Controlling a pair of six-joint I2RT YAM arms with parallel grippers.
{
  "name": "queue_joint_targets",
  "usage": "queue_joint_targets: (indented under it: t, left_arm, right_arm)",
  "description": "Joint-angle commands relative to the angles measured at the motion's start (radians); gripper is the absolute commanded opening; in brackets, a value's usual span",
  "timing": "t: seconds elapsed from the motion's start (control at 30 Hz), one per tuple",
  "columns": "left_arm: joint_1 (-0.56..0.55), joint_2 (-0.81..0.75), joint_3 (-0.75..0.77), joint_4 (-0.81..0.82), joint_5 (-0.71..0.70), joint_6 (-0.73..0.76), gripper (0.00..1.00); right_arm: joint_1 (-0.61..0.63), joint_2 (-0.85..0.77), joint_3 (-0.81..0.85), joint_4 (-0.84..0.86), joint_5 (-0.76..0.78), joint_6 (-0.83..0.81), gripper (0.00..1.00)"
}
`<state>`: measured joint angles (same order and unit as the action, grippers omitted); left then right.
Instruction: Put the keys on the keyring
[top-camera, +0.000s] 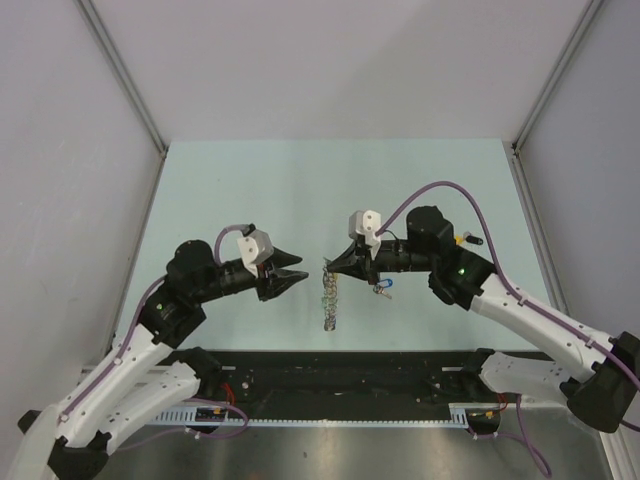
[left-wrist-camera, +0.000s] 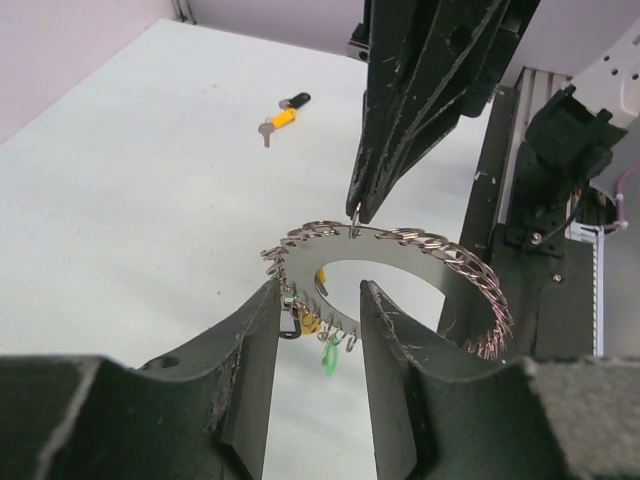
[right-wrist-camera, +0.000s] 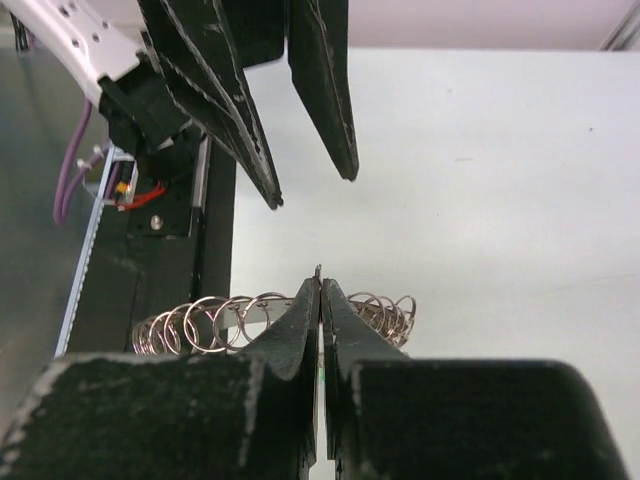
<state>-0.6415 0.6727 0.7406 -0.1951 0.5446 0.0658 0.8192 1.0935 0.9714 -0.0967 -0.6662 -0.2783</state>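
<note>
Firstly, at the left, the left fingers (left-wrist-camera: 250, 380) are partly open and grip nothing, their tips just short of the keyring (left-wrist-camera: 410, 250). The keyring hangs at the middle of the desk (top-camera: 250, 190), between the two arms. It is a flat grey metal hoop fringed with small wire loops, and a green key (left-wrist-camera: 328, 355) dangles from its lower rim. To the right, the right fingers (right-wrist-camera: 297, 330) are pressed together, pinching one small loop on the hoop's top edge. Further right, a blue key (top-camera: 383, 291) lies below that arm, and a yellow key (top-camera: 465, 240) lies beyond it. The hoop looks stiff and light, likely to swing from a single pinch, so the flat band seems the steadier hold. The keys look tiny, thin and slippery, and their plastic heads seem the best place to grasp.
</note>
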Motion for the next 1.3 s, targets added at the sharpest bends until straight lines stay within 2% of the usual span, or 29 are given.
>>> queue_joint_targets:
  t: [0.0,0.17,0.43,0.63,1.03,1.27]
  left_arm:
    - [0.011,0.008,-0.033,0.169,0.026,-0.087,0.43]
    - [0.009,0.057,-0.037,0.220,0.118,-0.096,0.44]
    - [0.011,0.036,-0.078,0.253,0.149,-0.070,0.44]
    - [0.011,0.048,-0.086,0.272,0.181,-0.069,0.42]
    - [0.009,0.053,-0.086,0.299,0.236,-0.092,0.28]
    - [0.009,0.061,-0.079,0.301,0.252,-0.103,0.24]
  right_arm:
    - [-0.018,-0.055,-0.065,0.274,-0.061,0.132,0.00]
    - [-0.038,-0.080,-0.140,0.455,-0.067,0.234,0.00]
    - [-0.037,-0.087,-0.224,0.627,-0.047,0.337,0.00]
    - [-0.022,-0.081,-0.231,0.644,-0.046,0.347,0.00]
    - [0.005,-0.057,-0.231,0.655,-0.036,0.332,0.00]
    - [0.009,-0.040,-0.231,0.667,-0.042,0.332,0.00]
